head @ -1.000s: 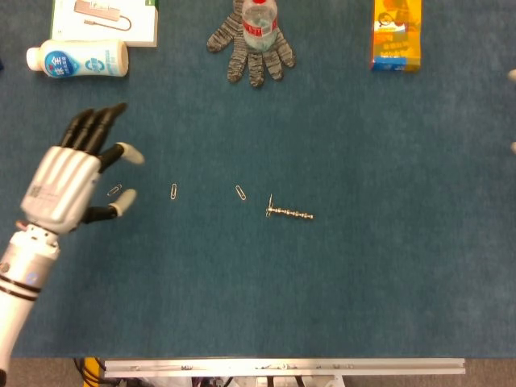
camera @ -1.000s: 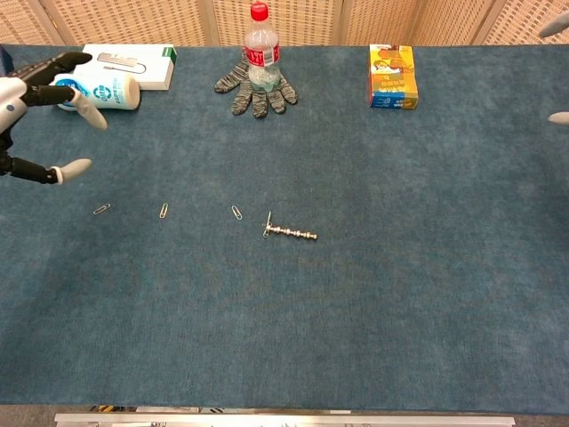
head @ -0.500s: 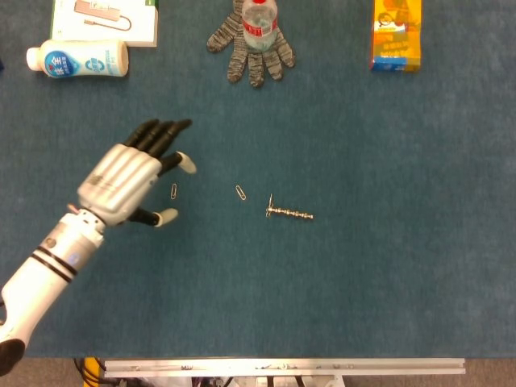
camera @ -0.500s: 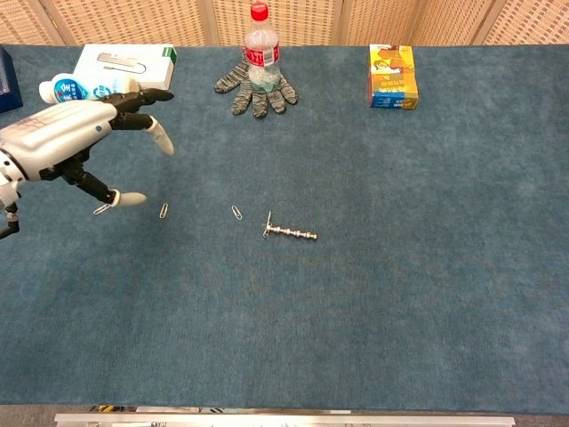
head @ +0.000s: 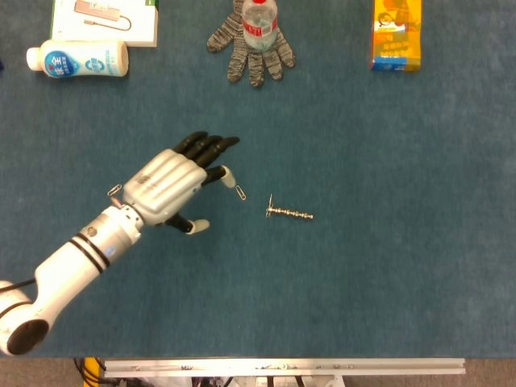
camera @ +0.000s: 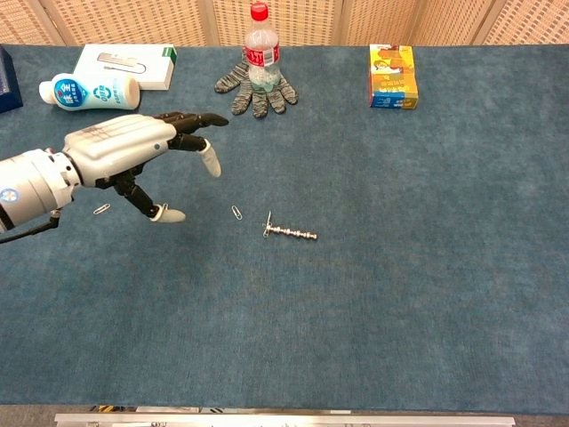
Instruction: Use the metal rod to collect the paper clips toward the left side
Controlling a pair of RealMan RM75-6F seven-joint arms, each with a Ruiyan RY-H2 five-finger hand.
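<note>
The metal rod (head: 289, 214) (camera: 292, 232) lies flat near the middle of the blue table, with one paper clip clinging upright to its left end (head: 269, 202). A second paper clip (head: 240, 193) (camera: 236, 213) lies just left of the rod. A third paper clip (head: 114, 190) (camera: 101, 209) lies further left. My left hand (head: 171, 184) (camera: 133, 153) hovers above the table with fingers spread, empty, its fingertips close to the second clip. It covers the spot between those two clips. My right hand is out of both views.
At the back stand a water bottle (camera: 259, 46) on a grey knit glove (head: 251, 50), an orange carton (head: 397, 35), a white lotion bottle (head: 78, 59) lying flat and a green-and-white box (head: 103, 20). The table's front edge (head: 282, 367) runs along the bottom.
My left hand has swept right from the table's left side toward the rod, now covering the paper clip that showed between the two others. The rod and clips have not moved.
</note>
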